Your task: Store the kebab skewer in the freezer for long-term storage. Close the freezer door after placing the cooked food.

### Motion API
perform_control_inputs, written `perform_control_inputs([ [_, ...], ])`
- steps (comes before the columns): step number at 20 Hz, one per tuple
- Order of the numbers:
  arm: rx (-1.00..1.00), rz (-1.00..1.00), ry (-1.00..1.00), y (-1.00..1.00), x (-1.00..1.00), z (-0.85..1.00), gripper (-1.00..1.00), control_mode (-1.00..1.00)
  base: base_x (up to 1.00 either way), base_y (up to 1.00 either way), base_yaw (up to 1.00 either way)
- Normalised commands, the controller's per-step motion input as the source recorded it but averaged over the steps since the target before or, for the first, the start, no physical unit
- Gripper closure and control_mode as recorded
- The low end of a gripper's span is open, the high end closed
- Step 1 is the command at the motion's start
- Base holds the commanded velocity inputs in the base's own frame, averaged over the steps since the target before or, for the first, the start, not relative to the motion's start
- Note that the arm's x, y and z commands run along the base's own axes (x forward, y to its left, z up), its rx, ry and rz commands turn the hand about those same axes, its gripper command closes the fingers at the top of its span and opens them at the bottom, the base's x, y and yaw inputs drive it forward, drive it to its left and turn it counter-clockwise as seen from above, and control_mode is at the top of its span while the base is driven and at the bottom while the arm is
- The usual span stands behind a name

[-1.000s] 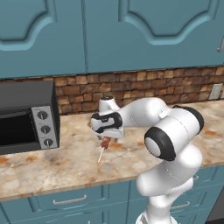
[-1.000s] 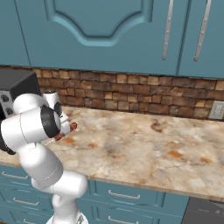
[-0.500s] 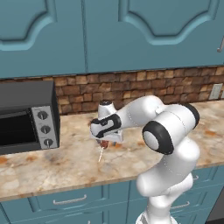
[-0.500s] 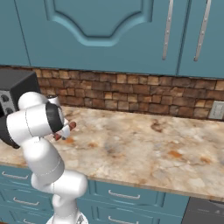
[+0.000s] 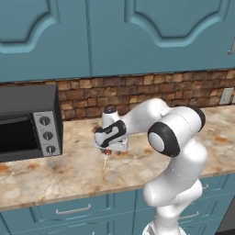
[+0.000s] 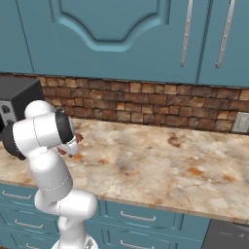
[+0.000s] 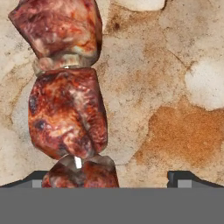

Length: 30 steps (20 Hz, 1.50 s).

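While the kebab skewer [image 7: 65, 109] lies flat on the marbled countertop [image 7: 175, 109], its meat chunks sit close under the hand, nearer one fingertip than the other. Gripper [image 5: 106, 150] hangs low right over it, jaws spread wide, nothing pinched. Stick end pokes out below the hand in the left base view. Toaster oven [image 5: 27, 121] sits well apart. Risk: off-centre closing could shove or roll the skewer, or pinch only soft meat and slip.
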Motion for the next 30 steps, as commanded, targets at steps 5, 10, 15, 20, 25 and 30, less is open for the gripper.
perform_control_inputs([
  [5,0.00,0.00,0.00,0.00,0.00,-0.15,1.00,-1.00,0.00,0.00,0.00],
  [10,0.00,0.00,0.00,-0.05,0.00,0.00,1.00,-1.00,0.00,0.00,0.00],
  [15,0.00,0.04,0.01,-0.80,-0.36,0.23,1.00,-1.00,0.00,0.00,0.00],
  [20,0.00,0.20,0.00,-0.92,-0.58,0.32,1.00,-1.00,0.00,0.00,0.00],
  [25,0.00,0.30,-0.04,-0.90,-0.58,0.34,1.00,-1.00,0.00,0.00,0.00],
  [30,0.00,0.31,0.00,-0.66,-0.37,0.64,1.00,-1.00,0.00,0.00,0.00],
])
